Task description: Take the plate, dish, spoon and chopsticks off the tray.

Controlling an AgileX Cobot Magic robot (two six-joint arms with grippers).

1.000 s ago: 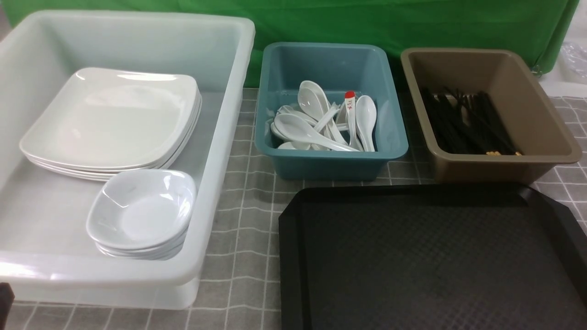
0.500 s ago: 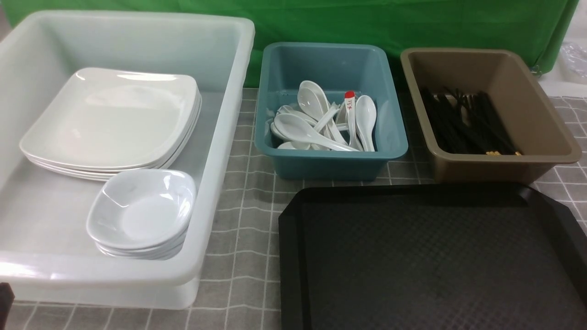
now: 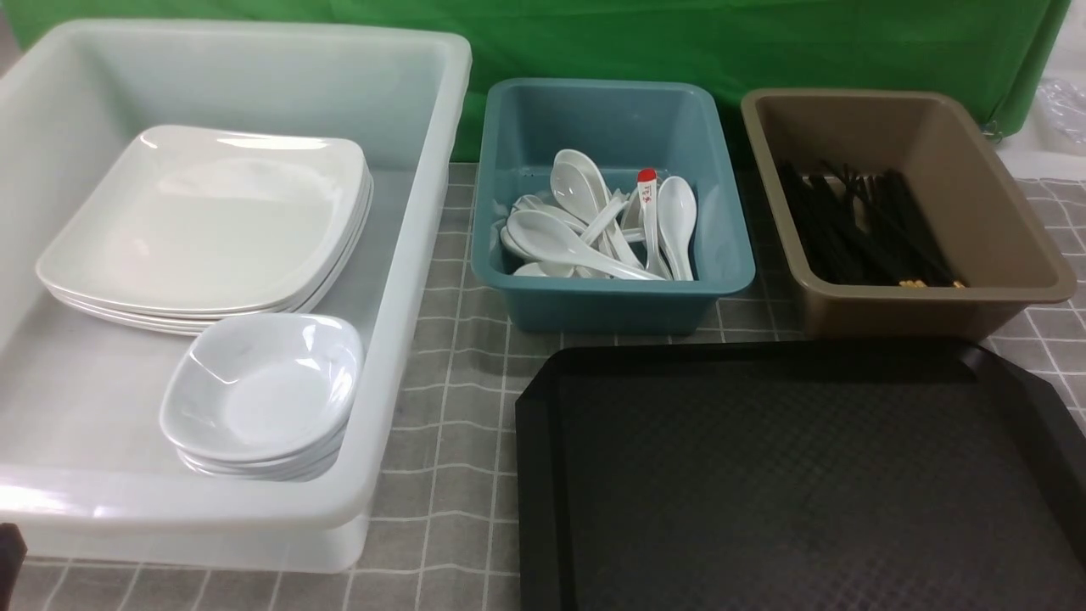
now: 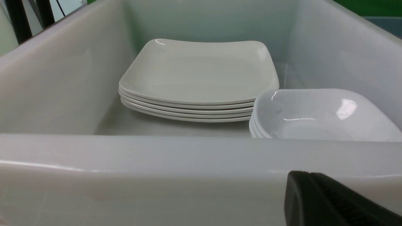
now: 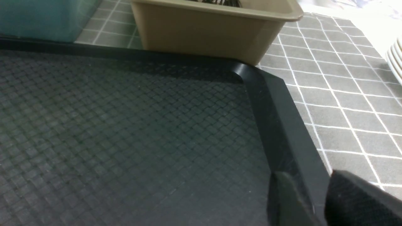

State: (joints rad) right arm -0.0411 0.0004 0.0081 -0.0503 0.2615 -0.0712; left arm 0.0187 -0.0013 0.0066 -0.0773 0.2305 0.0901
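The black tray (image 3: pixel 797 475) lies bare, tableware sorted into tubs; the left gripper (image 4: pixel 333 201) is closed, the right gripper (image 5: pixel 317 201) hovers above the tray's rim.

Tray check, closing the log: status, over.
Left gripper shut, right gripper open. Black diamond-textured plastic tray bare, right jaws above its rim. Nothing in the way.

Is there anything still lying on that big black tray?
No, in the front view the tray shows only its bare textured surface, while the plates, spoons and chopsticks sit in the tubs beside and behind it.
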